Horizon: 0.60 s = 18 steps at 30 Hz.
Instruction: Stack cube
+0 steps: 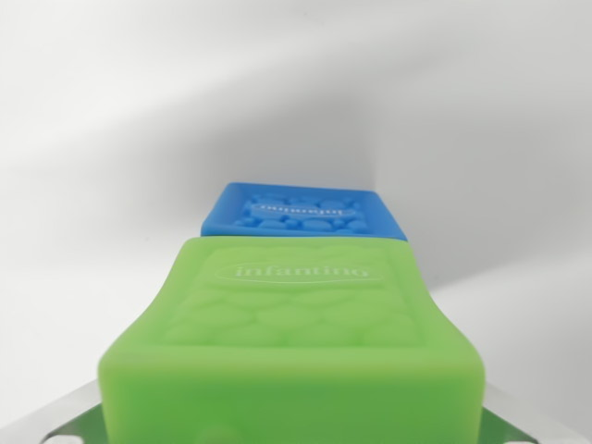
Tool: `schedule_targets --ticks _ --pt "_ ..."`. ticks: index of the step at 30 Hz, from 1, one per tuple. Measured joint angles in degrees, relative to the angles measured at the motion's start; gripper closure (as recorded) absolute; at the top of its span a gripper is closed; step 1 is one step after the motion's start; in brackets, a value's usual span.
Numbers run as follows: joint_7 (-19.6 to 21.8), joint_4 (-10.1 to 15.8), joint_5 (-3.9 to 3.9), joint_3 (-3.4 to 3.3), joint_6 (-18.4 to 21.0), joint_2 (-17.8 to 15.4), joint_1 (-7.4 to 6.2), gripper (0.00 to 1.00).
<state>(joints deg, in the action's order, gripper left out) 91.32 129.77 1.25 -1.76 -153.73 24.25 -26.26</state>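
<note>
- We count two cubes in the wrist view, both soft, moulded blocks with embossed faces.
- We see one green cube (294, 347), filling the lower frame, its top face bearing a raised oval logo above a pebbled pattern.
- We see one blue cube (301, 212), partly hidden behind the green one, its top face carrying raised bumps.
- We count one pale surface (111, 139) beneath and behind them.

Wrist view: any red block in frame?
No, only a green soft embossed cube and a blue soft embossed cube behind it appear.
</note>
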Motion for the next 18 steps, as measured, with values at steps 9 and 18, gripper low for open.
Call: schedule_targets --ticks 9,18 --pt "-0.01 -0.07 0.02 0.01 -0.24 0.27 0.00 0.00" --pt "-0.01 -0.09 0.02 0.01 -0.25 0.27 0.01 0.00"
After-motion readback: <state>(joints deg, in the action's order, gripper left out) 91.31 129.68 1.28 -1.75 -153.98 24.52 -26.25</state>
